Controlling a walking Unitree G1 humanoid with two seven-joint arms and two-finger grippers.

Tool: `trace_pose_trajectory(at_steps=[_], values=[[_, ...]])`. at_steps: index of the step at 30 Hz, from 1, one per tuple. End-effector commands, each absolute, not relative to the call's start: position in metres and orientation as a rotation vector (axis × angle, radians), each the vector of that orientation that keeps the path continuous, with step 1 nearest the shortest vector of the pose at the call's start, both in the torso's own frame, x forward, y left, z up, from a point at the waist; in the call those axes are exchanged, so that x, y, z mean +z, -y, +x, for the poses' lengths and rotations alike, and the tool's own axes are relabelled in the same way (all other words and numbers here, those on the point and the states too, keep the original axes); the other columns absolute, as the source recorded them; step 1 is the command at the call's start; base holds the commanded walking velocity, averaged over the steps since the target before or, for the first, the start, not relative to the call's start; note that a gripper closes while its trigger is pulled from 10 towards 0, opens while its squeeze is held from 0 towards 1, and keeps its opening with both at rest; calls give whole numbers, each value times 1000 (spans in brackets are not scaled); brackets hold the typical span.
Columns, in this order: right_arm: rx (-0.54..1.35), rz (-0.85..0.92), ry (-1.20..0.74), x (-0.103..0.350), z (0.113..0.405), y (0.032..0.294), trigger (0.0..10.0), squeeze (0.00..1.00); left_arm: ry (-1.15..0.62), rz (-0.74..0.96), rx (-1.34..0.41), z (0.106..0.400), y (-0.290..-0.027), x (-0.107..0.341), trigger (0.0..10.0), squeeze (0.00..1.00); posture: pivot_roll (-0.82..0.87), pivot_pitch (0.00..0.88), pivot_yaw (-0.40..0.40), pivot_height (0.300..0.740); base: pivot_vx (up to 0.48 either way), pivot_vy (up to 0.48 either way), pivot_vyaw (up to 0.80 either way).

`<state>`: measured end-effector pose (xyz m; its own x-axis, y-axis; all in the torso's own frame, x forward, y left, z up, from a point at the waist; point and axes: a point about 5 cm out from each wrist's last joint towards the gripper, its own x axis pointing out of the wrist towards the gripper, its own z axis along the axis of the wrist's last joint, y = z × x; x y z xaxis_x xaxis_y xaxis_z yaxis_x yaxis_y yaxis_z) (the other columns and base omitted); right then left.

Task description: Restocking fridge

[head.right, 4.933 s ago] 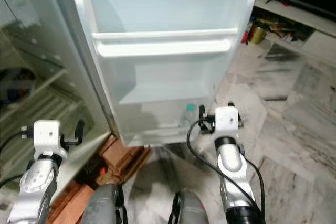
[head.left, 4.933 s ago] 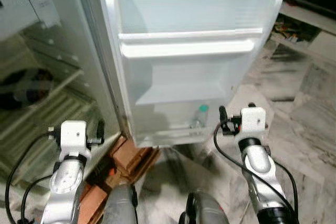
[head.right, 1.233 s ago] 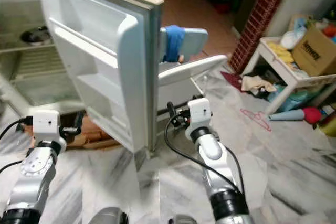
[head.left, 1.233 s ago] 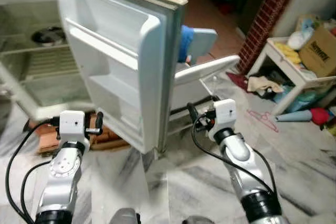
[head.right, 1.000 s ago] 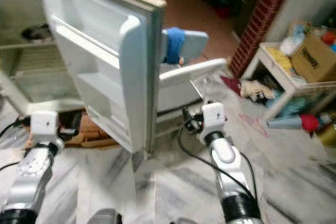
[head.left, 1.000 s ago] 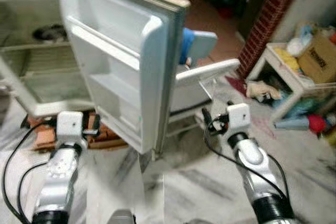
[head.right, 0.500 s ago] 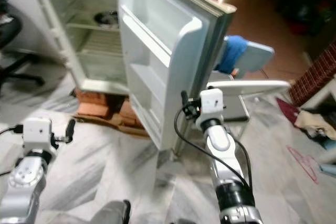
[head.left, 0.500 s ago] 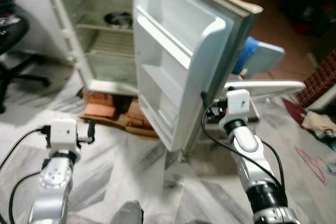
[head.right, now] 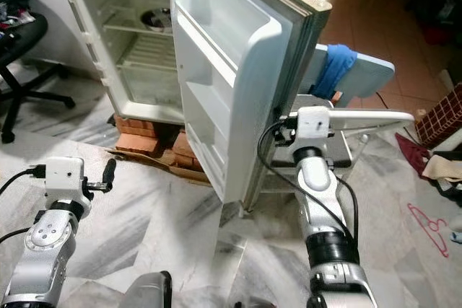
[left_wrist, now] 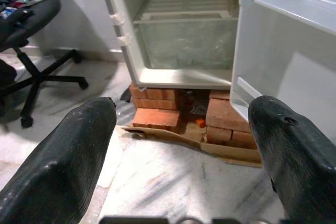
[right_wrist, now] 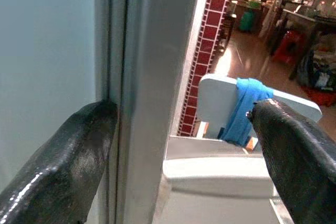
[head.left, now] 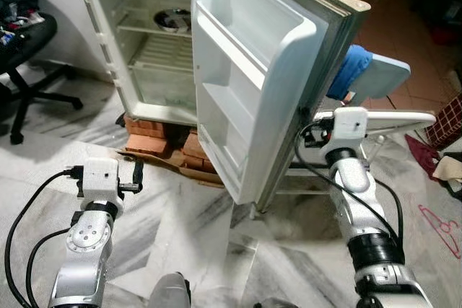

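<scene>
The white fridge (head.left: 155, 63) stands open, with a metal bowl (head.left: 173, 18) on its upper shelf. Its door (head.left: 253, 70) is swung wide, and the door shelves look bare. My right gripper (head.right: 284, 133) is open at the door's outer edge. In the right wrist view that edge (right_wrist: 152, 77) lies between the spread fingers (right_wrist: 63, 156), one of them against the door. My left gripper (head.left: 137, 176) is open and holds nothing, low over the marble floor in front of the fridge, which fills the background behind the left gripper (left_wrist: 184, 106) in its wrist view.
Red bricks (head.left: 148, 126) and a flat cardboard sheet (head.left: 170, 160) sit under the fridge. A black office chair (head.left: 29, 48) stands at the left. Behind the door is a white chair with a blue cloth (head.left: 351, 70). A pink hanger (head.left: 440, 221) lies at the right.
The camera has gone from a close view of the fridge door to the open fridge front. My right gripper has moved to the door's outer edge; the left one remains low and open.
</scene>
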<state>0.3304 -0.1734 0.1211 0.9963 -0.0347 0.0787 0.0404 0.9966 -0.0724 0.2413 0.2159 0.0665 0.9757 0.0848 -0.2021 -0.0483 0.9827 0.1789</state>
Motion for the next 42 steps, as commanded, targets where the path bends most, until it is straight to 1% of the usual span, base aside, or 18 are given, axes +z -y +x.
trace_pose_trajectory(at_steps=[1,7,8,9,11,14,16,19,20,22,25,27,30,31,34,36,39,42], values=[[-50,-43,88,127,335,172,10000,0,-212,182,61,238,-212,67,10000,0,123,85,-75,740,0,0,0],[-16,17,89,131,342,164,10000,0,-235,157,33,237,-208,63,10000,0,120,78,-74,740,0,0,0],[47,97,97,136,345,154,10000,0,-234,154,23,238,-206,63,10000,0,123,73,-77,740,0,0,0],[206,243,108,145,347,135,10000,0,-229,150,13,239,-203,63,10000,0,124,69,-79,740,0,0,0],[417,364,107,154,341,113,10000,0,-228,148,10,240,-203,63,10000,0,124,68,-79,740,0,0,0],[686,430,87,159,323,96,10000,0,-234,138,5,240,-202,62,10000,0,122,62,-83,740,0,0,0],[743,381,59,150,316,98,10000,0,-244,126,13,240,-204,61,10000,0,121,57,-86,740,0,0,0],[679,325,30,137,319,109,10000,0,-249,123,13,238,-203,61,10000,0,127,56,-88,740,0,0,0],[616,337,15,132,321,117,10000,0,-247,125,14,237,-203,61,10000,0,128,51,-89,740,0,0,0],[474,236,6,121,326,129,10000,0,-244,124,19,236,-203,61,10000,0,125,45,-89,740,0,0,0],[425,204,-11,114,325,133,10000,0,-240,122,20,235,-202,61,10000,0,124,40,-89,740,0,0,0],[353,145,-18,107,323,140,10000,0,-228,117,26,236,-202,63,10000,0,121,34,-87,740,0,0,0],[309,162,-57,96,311,148,10000,0,-219,115,25,238,-202,65,10000,0,116,29,-87,740,0,0,0],[309,162,-57,96,311,148,10000,0,-219,115,25,238,-202,65,10000,0,116,29,-87,740,0,0,0],[308,136,-97,88,296,145,10000,0,-221,140,14,238,-202,65,10000,0,104,24,-83,740,0,0,0],[302,138,-146,78,282,142,10000,0,-224,132,9,237,-203,64,10000,0,96,22,-78,740,0,480,0],[277,155,-129,76,276,144,10000,0,-197,134,-10,238,-200,67,10000,0,91,27,-74,740,0,480,0],[209,175,-134,72,276,151,10000,0,-179,116,18,242,-201,70,10000,0,86,35,-74,740,0,475,0]])
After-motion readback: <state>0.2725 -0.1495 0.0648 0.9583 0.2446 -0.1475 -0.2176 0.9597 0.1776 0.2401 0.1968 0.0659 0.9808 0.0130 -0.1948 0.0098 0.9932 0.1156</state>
